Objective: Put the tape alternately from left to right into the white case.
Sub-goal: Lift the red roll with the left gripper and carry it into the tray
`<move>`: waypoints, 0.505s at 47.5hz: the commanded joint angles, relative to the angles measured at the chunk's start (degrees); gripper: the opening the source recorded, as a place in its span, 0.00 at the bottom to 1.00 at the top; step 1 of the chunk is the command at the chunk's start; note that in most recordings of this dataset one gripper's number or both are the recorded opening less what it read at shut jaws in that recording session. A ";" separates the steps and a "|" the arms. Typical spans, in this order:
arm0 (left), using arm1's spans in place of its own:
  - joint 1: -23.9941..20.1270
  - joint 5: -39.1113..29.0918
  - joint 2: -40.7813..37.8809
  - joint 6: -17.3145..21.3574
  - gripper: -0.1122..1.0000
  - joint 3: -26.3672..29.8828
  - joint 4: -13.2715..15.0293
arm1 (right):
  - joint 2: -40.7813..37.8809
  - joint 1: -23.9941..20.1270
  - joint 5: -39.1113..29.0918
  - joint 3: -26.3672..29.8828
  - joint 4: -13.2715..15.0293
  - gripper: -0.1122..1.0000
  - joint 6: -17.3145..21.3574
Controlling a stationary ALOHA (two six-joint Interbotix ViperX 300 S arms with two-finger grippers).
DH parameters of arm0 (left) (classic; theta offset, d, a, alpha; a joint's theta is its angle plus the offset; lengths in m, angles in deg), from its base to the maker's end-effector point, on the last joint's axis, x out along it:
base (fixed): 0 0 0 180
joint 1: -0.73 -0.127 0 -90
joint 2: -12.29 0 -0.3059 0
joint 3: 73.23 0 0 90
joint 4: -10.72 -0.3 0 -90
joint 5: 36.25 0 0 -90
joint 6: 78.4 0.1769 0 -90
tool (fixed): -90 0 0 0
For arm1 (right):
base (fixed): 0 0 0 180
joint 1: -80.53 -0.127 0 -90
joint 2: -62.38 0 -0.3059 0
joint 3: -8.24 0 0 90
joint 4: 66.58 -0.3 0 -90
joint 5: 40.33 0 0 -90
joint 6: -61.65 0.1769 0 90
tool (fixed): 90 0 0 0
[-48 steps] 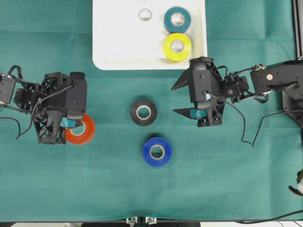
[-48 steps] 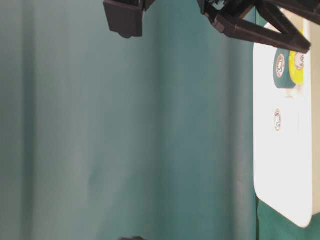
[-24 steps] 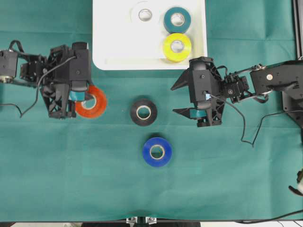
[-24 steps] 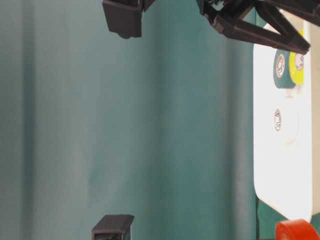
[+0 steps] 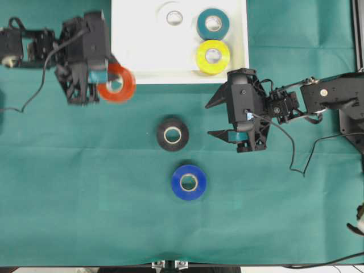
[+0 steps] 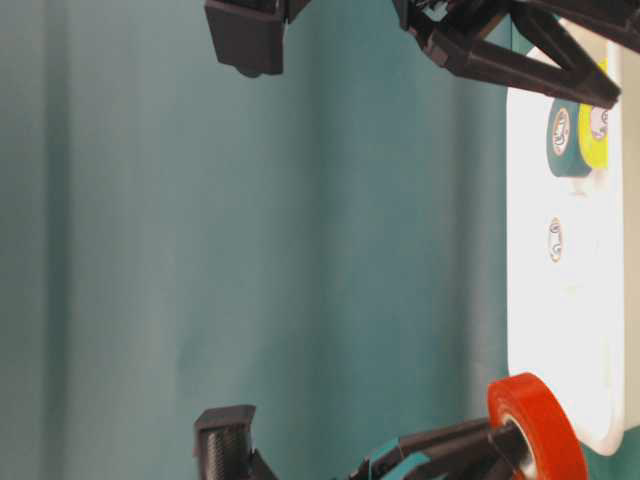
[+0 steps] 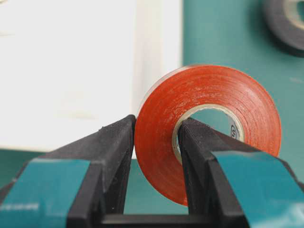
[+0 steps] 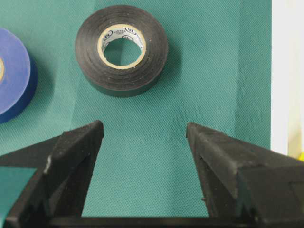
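Red-orange tape (image 7: 209, 128) sits pinched through its wall between left gripper (image 7: 154, 142) jaws.

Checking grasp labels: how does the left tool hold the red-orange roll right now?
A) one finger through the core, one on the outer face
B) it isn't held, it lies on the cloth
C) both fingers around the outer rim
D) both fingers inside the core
A: in the left wrist view, the left tool pinches the red-orange roll's wall, one finger in the core, the other outside.
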State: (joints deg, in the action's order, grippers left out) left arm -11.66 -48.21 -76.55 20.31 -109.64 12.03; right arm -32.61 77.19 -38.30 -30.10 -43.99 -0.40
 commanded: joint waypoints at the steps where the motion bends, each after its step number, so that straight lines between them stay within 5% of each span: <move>1: -1.58 1.32 -0.26 0.97 0.07 1.05 -0.18 | 0.53 -0.09 0.44 0.97 -0.09 0.82 0.09; 24: -5.89 4.39 -7.65 2.02 0.07 6.33 -0.18 | 0.53 -0.09 0.44 0.88 -0.09 0.82 0.09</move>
State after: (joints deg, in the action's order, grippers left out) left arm -16.85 -44.69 -83.93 22.24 -104.72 11.95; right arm -32.61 77.19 -38.30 -30.10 -43.99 -0.40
